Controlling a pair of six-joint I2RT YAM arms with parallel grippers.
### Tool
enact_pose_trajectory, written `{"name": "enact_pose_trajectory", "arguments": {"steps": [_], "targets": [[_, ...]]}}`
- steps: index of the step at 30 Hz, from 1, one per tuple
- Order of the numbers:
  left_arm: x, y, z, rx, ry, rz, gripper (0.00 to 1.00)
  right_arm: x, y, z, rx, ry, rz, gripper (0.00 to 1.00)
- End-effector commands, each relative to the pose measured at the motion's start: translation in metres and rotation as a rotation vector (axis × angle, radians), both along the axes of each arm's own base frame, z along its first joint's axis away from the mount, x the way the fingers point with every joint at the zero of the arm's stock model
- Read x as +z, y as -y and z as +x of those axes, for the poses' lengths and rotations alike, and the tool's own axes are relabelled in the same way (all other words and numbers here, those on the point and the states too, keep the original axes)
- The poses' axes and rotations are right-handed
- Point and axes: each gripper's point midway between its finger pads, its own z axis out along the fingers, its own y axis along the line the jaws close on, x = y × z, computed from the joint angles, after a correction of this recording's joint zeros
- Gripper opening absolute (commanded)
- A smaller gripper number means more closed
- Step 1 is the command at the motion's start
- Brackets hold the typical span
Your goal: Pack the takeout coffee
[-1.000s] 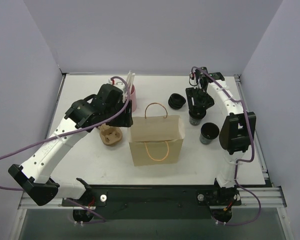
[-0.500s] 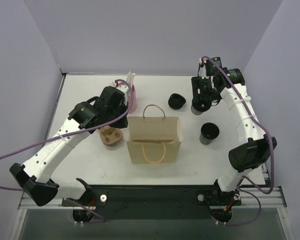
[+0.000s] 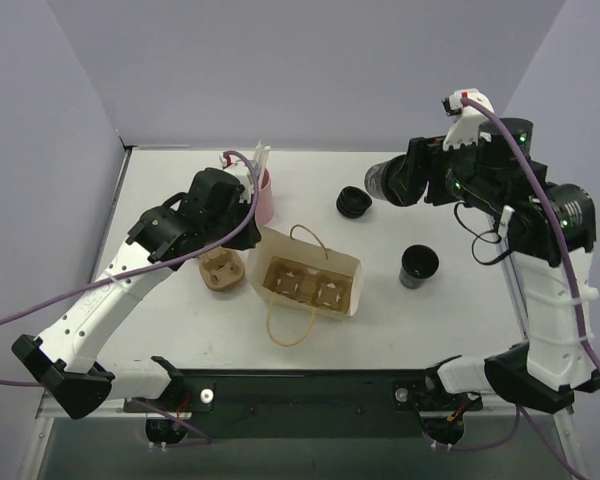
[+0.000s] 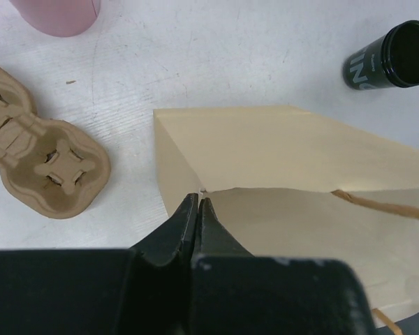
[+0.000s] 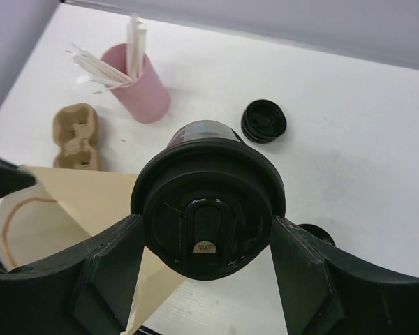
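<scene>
The bag (image 3: 325, 262) sits in the middle of the counter (image 3: 180, 330). Its top is open. A brown tray (image 3: 302, 283) lies inside it.

The left pincer (image 3: 251, 230) is at the bag's upper left corner. In the left wrist view the left pincer (image 4: 197, 206) is closed tight on the edge of the bag (image 4: 279, 160).

The right pincer (image 3: 398, 180) is up in the air in the upper right of the top view. It grips a black cup (image 3: 378, 183) that lies on its side. In the right wrist view the right pincer (image 5: 208, 206) has a finger on each side of the cup (image 5: 208, 216), and the cup has a lid on.

A second cup (image 3: 418, 265) stands on the counter to the right of the bag. It has no lid. A small pile of lids (image 3: 353, 203) lies above and to the right of the bag.

A spare tray (image 3: 221, 270) lies just left of the bag. A pink cup (image 3: 264, 198) full of white sticks (image 5: 105, 70) stands above that, near the left arm.
</scene>
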Motion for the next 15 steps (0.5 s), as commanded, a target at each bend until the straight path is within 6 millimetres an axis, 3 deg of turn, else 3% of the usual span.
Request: {"name": "enact_pose_trajectory", "arguments": {"steps": [1,6,11,12,14,15], "targets": [[0.021,0.005,0.012,0.026,0.050,-0.071,0.00,0.029,-0.016,-0.026,0.089,0.073,0.109,0.43],[0.017,0.006,0.013,0.067,-0.021,-0.082,0.00,0.056,-0.050,-0.075,0.344,0.140,0.233,0.43],[0.007,0.005,0.016,0.069,-0.056,-0.047,0.00,0.078,-0.072,-0.103,0.474,0.212,0.343,0.41],[0.003,0.004,0.017,0.069,-0.057,-0.043,0.00,0.067,-0.081,-0.104,0.499,0.179,0.355,0.41],[0.004,0.003,0.019,0.061,-0.049,-0.057,0.00,0.071,-0.091,-0.110,0.531,0.181,0.412,0.41],[0.005,0.006,0.018,0.047,-0.042,-0.075,0.00,0.055,-0.103,-0.112,0.560,0.138,0.411,0.41]]}}
